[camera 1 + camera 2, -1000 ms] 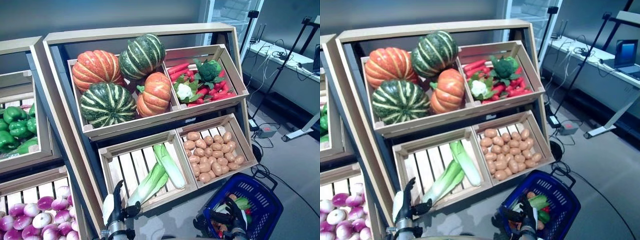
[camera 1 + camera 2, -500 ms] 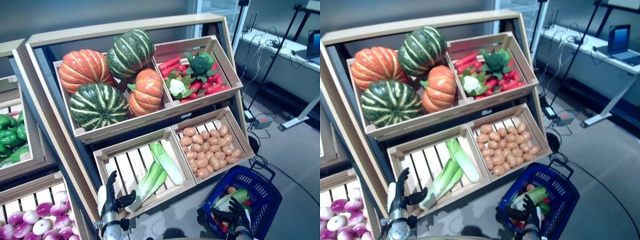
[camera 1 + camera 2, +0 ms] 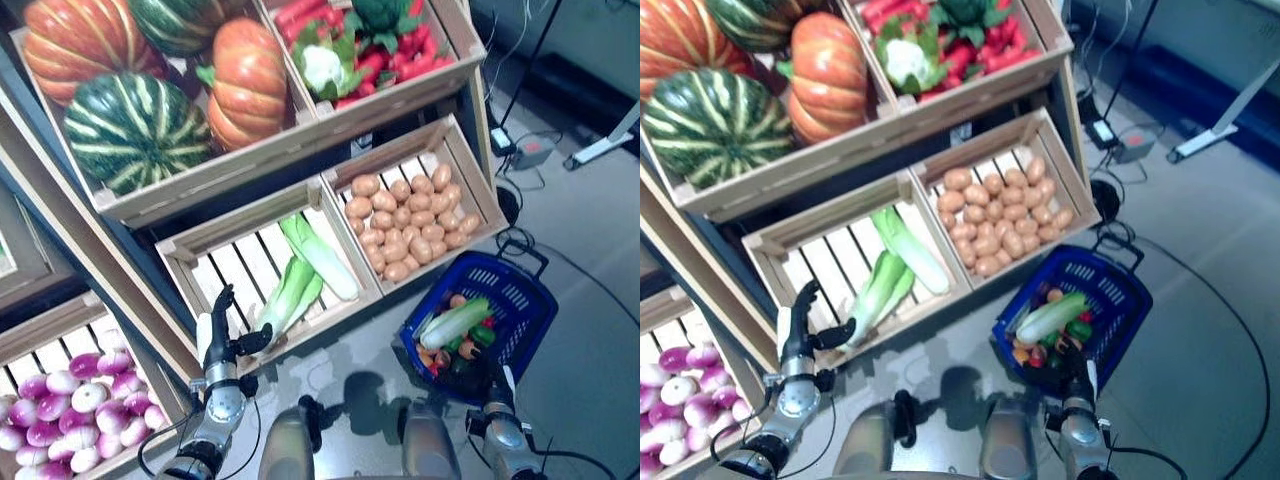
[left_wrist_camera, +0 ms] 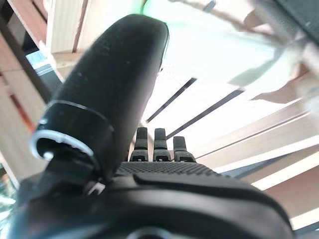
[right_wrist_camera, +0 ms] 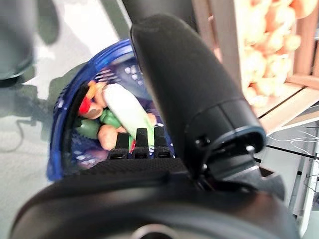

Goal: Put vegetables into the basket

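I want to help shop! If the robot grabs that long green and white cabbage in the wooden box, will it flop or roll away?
The cabbage looks long and leafy, so its green end may droop. It lies on a slanted slatted crate, so it might slide downhill.

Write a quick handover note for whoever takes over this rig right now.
Left hand: open, empty, at the front edge of the cabbage crate, thumb near the napa cabbages.
Right hand: at the near rim of the blue basket; grip unclear.
Done: basket on the floor already holds a cabbage and small vegetables.
Left: two cabbages remain in the crate; potatoes beside them.
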Controlling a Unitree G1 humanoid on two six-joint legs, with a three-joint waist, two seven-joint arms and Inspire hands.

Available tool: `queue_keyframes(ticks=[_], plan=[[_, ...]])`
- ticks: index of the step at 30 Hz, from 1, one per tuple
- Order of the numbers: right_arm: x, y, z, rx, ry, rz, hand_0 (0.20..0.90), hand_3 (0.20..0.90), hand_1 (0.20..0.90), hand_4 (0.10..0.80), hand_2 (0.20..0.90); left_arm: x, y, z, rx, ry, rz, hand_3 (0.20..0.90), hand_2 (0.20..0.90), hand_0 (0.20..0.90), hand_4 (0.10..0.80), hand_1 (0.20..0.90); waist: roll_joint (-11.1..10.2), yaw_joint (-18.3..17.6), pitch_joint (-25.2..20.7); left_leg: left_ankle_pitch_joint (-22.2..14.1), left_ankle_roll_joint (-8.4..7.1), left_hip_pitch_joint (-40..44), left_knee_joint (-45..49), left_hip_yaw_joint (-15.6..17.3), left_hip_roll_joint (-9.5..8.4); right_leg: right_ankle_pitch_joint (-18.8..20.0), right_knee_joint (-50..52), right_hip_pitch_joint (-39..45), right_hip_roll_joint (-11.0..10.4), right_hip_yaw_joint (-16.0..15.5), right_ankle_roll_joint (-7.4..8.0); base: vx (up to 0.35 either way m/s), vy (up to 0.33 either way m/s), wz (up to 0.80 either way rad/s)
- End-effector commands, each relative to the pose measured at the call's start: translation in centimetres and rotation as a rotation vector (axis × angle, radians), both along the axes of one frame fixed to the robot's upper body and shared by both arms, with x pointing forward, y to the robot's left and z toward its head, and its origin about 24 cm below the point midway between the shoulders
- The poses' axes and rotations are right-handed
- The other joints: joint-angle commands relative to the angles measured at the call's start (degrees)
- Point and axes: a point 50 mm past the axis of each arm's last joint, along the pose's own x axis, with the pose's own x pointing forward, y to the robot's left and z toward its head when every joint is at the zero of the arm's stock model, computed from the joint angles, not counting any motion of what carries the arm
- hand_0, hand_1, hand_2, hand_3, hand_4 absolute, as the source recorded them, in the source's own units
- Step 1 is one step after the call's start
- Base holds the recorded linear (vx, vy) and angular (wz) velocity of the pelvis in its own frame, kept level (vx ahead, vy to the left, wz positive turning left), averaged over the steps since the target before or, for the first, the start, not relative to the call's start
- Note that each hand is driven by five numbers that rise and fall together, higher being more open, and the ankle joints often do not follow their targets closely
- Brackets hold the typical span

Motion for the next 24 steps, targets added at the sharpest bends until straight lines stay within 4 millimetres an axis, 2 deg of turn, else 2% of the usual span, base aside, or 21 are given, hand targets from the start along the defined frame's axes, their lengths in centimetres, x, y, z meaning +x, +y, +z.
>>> queue_keyframes(ticks=[1, 7, 8, 14, 23, 24], plan=[[2.9, -1.1, 3.3, 0.008, -0.211, 0.004, 0.900, 0.900, 0.900, 0.800, 0.900, 3.5, 1.8, 5.2, 0.017, -0.244, -0.002, 0.900, 0.900, 0.900, 0.800, 0.900, -0.41, -0.92, -1.22, -10.70, 2.39, 0.62, 10.11, -1.52, 1.10, 4.86, 0.70, -1.78, -0.15, -0.06, -4.63, -0.107, 0.045, 0.00], [3.7, -1.3, 4.4, 0.009, -0.266, -0.013, 0.900, 0.900, 0.900, 0.800, 0.900, 5.2, 2.4, 7.6, 0.010, -0.310, -0.003, 0.900, 0.900, 0.900, 0.800, 0.900, -0.69, -1.51, 0.18, -13.26, 2.39, -6.06, 17.46, -2.62, 2.01, 2.27, 7.79, -8.80, -0.37, 0.41, -4.42, -0.041, 0.016, 0.02], [3.8, -1.4, 4.5, 0.005, -0.272, -0.014, 0.900, 0.900, 0.900, 0.800, 0.900, 5.5, 2.5, 8.0, 0.010, -0.319, -0.010, 0.900, 0.900, 0.900, 0.800, 0.900, -0.70, -1.58, 0.62, -15.06, 2.04, -6.56, 19.32, -3.04, 2.23, 0.56, 9.68, -9.30, -0.57, 0.54, -3.96, 0.000, 0.000, 0.00], [4.8, -2.0, 5.7, -0.026, -0.312, -0.017, 0.900, 0.900, 0.900, 0.800, 0.900, 6.5, 3.2, 9.6, 0.011, -0.348, -0.027, 0.900, 0.900, 0.900, 0.800, 0.900, -0.87, -1.79, 1.43, -16.16, 1.71, -11.26, 23.61, -4.40, 2.59, -0.73, 13.97, -13.83, -0.67, 0.71, -3.74, -0.022, 0.000, 0.02], [5.2, -3.3, 6.6, -0.068, -0.311, -0.022, 0.900, 0.900, 0.900, 0.800, 0.900, 8.0, 5.9, 12.4, 0.018, -0.336, -0.006, 0.900, 0.900, 0.900, 0.800, 0.900, -1.33, -2.49, 2.08, -17.26, 1.52, -16.83, 28.40, -5.86, 3.18, -1.94, 18.75, -19.21, -0.49, 1.04, -3.15, 0.012, 0.024, -0.01], [5.4, -3.5, 6.9, -0.075, -0.315, -0.017, 0.900, 0.900, 0.900, 0.800, 0.900, 8.4, 6.6, 13.2, 0.018, -0.331, -0.004, 0.900, 0.900, 0.900, 0.800, 0.900, -1.45, -2.77, 2.33, -17.23, 1.38, -18.14, 29.07, -6.08, 3.34, -1.93, 19.41, -20.47, -0.40, 1.13, -2.97, -0.019, 0.029, 0.06]])
